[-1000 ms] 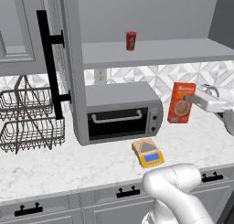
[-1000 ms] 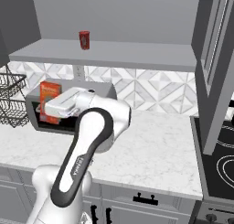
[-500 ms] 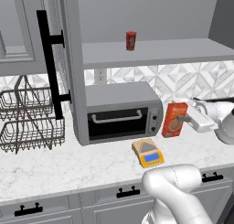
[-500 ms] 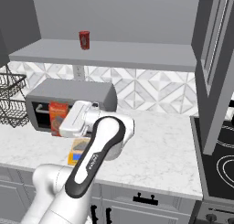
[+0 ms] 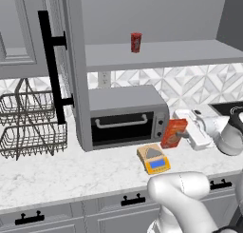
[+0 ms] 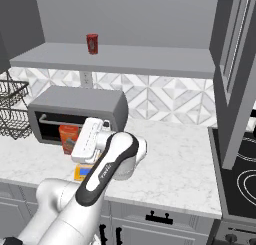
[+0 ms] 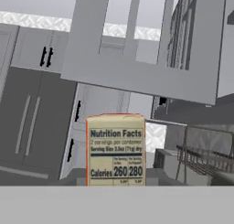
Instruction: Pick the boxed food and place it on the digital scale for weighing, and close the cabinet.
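Gripped by the gripper (image 5: 186, 133), the box (image 5: 173, 132) is held just above the scale (image 5: 153, 159), so it can be lowered for weighing.

The boxed food (image 6: 68, 137) hides little of the digital scale (image 6: 81, 172).

Orange-red boxed food (image 5: 173, 132), yellow-orange digital scale (image 5: 154, 159), grey cabinet (image 5: 71, 65).
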Available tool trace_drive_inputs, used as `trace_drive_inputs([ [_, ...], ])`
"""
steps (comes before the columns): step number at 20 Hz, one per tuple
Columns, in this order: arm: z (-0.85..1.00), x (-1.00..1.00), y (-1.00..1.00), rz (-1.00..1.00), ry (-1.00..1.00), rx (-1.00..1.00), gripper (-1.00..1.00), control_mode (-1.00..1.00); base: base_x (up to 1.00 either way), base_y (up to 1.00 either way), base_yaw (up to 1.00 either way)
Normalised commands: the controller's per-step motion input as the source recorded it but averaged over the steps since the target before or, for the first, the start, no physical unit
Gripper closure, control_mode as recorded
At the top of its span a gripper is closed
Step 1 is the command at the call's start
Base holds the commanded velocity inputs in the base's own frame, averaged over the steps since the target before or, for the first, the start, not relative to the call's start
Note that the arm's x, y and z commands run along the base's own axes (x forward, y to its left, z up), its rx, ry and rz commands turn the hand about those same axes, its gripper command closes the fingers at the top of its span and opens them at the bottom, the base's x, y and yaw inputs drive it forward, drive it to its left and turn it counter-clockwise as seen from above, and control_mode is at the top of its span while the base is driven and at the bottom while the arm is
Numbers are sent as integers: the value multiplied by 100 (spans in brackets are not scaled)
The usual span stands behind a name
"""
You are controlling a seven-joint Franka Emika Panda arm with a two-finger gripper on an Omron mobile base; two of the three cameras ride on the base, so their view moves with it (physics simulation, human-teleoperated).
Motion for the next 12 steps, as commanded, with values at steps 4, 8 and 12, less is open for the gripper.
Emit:
trace_drive_inputs([
  [4,-30,25,0,0,-5,0,100,-100,0,0,0],
  [8,-32,27,0,0,-4,0,100,-100,0,0,0],
  [12,-37,18,0,0,-6,-1,100,-100,0,0,0],
])
